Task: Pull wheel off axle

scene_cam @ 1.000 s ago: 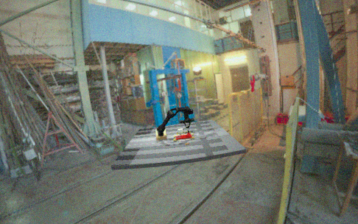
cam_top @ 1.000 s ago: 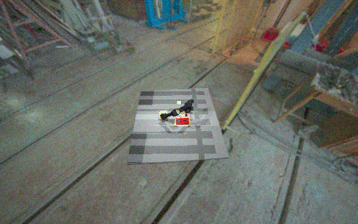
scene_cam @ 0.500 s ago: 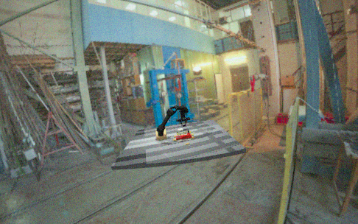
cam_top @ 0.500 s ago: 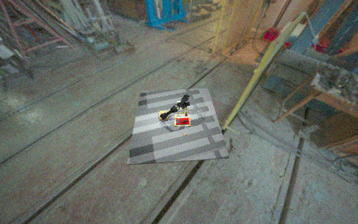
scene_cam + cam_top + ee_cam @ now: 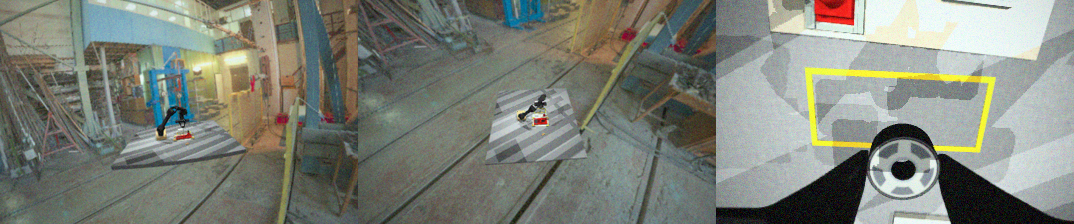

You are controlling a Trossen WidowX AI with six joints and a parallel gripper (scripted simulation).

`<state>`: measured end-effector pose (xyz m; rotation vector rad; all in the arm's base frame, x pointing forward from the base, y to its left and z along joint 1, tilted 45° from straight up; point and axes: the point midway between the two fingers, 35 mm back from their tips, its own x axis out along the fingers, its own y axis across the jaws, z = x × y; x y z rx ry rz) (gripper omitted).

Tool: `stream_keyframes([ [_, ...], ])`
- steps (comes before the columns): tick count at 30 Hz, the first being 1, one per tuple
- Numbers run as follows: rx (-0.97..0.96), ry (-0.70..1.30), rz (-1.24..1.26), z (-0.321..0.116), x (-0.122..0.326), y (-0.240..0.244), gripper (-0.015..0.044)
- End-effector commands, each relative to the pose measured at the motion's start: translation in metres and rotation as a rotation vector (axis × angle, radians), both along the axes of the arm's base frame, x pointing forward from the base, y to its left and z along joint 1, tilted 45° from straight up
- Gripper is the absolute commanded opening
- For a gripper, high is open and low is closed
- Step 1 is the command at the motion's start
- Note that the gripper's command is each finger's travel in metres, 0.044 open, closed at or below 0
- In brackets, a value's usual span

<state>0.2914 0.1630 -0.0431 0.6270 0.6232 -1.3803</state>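
Holding the wheel [image 5: 903, 169] in my gripper [image 5: 903, 172], I see both black fingers pinching its dark rim from either side, hub hole facing the wrist camera. The wheel hangs over the near edge of the yellow marked area [image 5: 901, 76] on the grey table [image 5: 761, 135]. The red block [image 5: 835, 11] sits beyond, at the top edge.

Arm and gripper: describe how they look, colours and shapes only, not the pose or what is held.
The arm is slim, jointed and black all over, rising from a small yellowish base block. In the wrist view the gripper shows as two plain black fingers that broaden toward the camera, each a flat tapering wedge. No cables, markings or labels can be made out at this size.
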Motion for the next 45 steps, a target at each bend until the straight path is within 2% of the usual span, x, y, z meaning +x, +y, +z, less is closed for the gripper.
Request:
stream_keyframes([
  [1,-0.002,0.0,0.008,-0.01,0.002,-0.008,0.0],
  [12,-0.004,-0.002,0.007,-0.054,0.008,-0.052,0.0],
  [17,-0.006,-0.002,0.007,-0.06,0.008,-0.058,0.0],
  [28,-0.005,0.003,-0.004,-0.056,0.007,-0.055,0.0289],
  [34,-0.003,0.0,0.006,-0.02,0.002,-0.019,0.03],
  [38,-0.003,-0.001,0.007,-0.014,0.001,-0.015,0.03],
  [40,-0.002,-0.001,0.015,-0.014,-0.005,-0.017,0.0352],
  [43,0.001,0.002,0.013,0.011,-0.04,-0.012,0.0431],
  [45,-0.001,0.005,0.01,0.028,-0.065,-0.013,0.044],
])
